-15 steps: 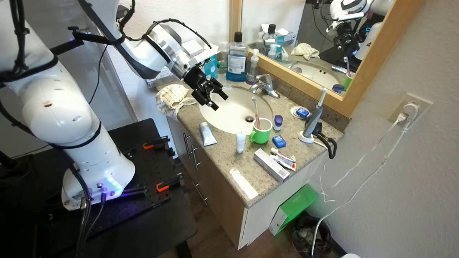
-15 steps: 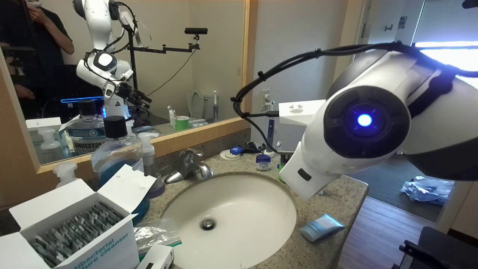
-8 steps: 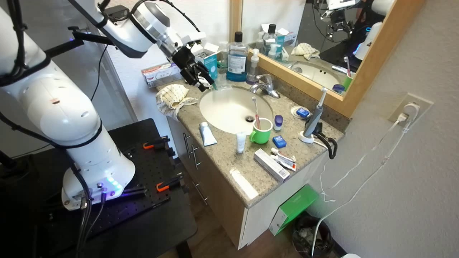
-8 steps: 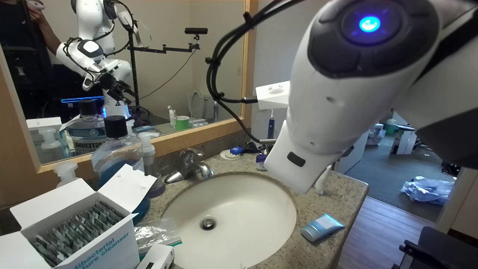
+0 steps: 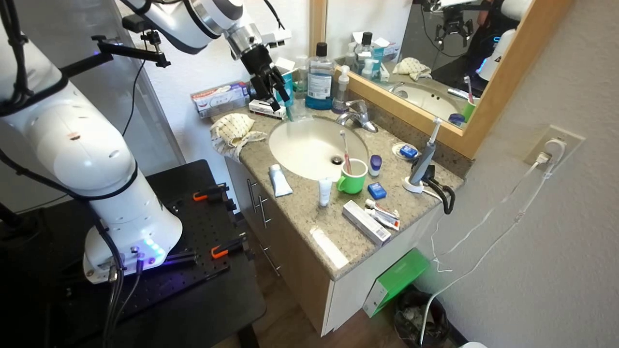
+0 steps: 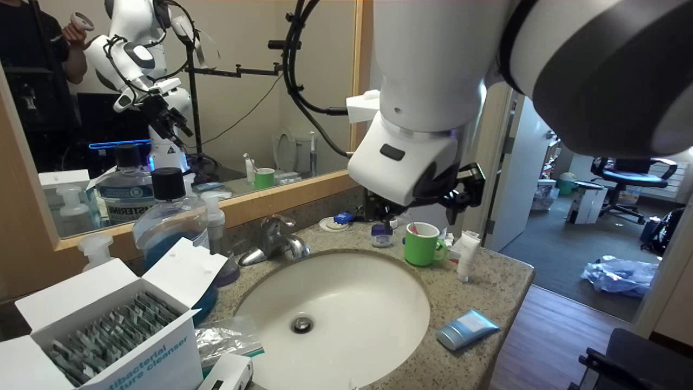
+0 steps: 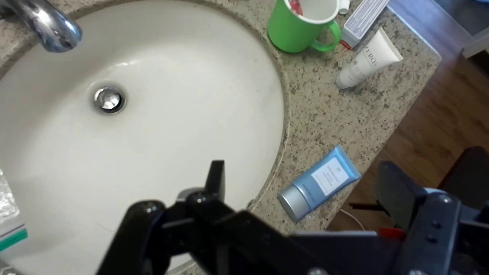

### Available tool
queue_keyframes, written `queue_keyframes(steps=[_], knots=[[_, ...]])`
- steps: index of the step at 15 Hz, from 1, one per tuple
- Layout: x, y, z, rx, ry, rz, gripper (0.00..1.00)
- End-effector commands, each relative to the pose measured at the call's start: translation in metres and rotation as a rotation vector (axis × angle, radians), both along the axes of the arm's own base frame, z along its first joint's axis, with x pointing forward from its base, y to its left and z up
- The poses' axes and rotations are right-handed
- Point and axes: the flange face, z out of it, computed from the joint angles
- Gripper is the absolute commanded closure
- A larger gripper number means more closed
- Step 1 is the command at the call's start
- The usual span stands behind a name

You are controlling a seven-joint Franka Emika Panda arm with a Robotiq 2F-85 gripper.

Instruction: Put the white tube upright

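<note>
I see 1 arm [image 5: 87, 145], 1 gripper [image 5: 282, 102], 1 white tube [image 5: 324, 192], 1 blue tube [image 5: 280, 181], 1 cup [image 6: 418, 250], 1 toothbrush [image 5: 346, 154], 1 electric brush [image 5: 423, 159], 2 blue packs [image 5: 376, 191] [image 5: 408, 152]. Also 2 pump bottles [image 6: 214, 219] [image 6: 96, 252], 1 mouthwash [image 5: 319, 82], 1 sink [image 6: 352, 314], 1 tap [image 5: 359, 116], 1 mirror [image 6: 319, 92], 1 cloth [image 5: 233, 134], 1 open box [image 6: 168, 352], 1 green box [image 5: 402, 278], 1 bin [image 5: 440, 324]. Small toothpaste tubes [image 5: 385, 219] overlap from where I stand, can't get a count.
</note>
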Motion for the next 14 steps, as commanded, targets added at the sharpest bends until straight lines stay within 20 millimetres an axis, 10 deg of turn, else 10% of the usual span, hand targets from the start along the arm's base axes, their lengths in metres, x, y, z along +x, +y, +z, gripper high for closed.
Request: queue_keyframes(steps=[1, 7, 14], knots=[[0.020, -0.028, 0.007, 0.119, 0.049, -0.012, 0.00], [0.035, -0.066, 0.012, 0.232, 0.082, -0.026, 0.00], [0.035, -0.065, 0.007, 0.211, 0.097, -0.043, 0.00]])
